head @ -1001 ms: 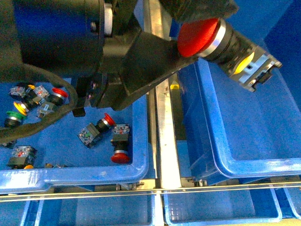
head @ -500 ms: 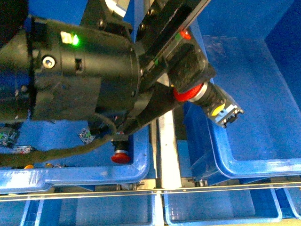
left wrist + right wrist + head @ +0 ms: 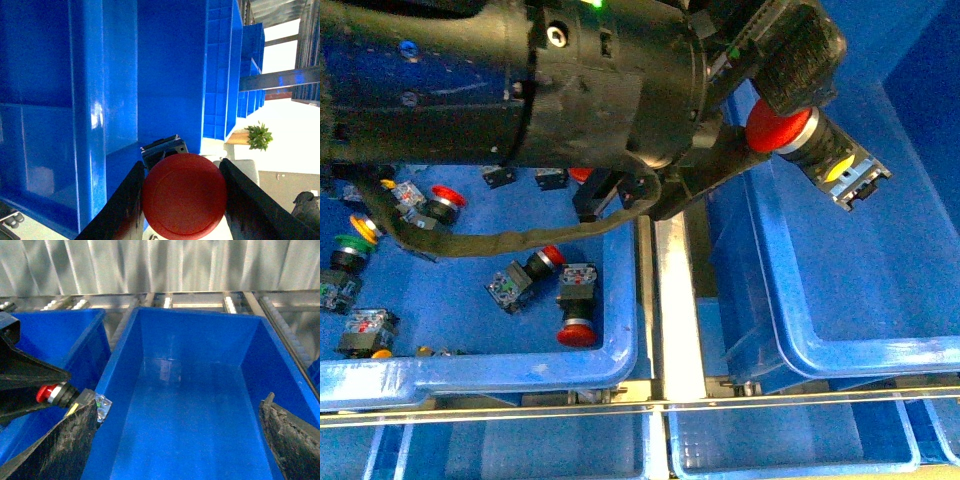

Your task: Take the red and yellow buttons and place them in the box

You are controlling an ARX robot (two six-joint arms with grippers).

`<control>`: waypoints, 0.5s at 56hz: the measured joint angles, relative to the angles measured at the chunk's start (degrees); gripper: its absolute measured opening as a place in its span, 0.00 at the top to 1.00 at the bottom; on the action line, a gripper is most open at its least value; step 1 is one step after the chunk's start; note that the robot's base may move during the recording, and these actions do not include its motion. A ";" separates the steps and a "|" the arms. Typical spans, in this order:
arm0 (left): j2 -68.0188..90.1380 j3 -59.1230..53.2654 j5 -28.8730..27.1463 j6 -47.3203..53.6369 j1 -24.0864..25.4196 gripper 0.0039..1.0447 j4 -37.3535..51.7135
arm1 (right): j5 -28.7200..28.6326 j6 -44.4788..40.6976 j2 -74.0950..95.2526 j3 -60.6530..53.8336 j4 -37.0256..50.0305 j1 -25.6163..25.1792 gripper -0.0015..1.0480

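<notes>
Corrugated metal wall (image 3: 150,265) behind roller rack (image 3: 200,299). Metal rail (image 3: 672,300) ran between blue tray (image 3: 520,372) and box (image 3: 800,350). Left gripper (image 3: 788,112) was clamped on red button (image 3: 815,150); box lay directly beneath it and tray to its left held other red buttons (image 3: 576,305). Right gripper (image 3: 175,445) was spread wide, box interior below.

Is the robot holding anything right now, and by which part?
The left end effector pinches a red button by its round cap, its body jutting out over the box. The right end effector is open and empty.
</notes>
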 joint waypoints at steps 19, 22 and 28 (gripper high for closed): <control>1.31 1.27 -0.81 -1.01 -1.14 0.66 0.94 | -5.77 -18.08 19.15 4.55 -9.81 2.25 0.07; 1.31 1.27 -0.98 -1.16 -1.14 0.66 1.14 | -6.03 -19.80 21.07 4.55 -6.97 2.56 0.07; 1.33 1.25 -0.94 -1.36 -1.14 0.66 1.42 | -7.37 -23.26 26.97 4.55 0.17 2.62 0.07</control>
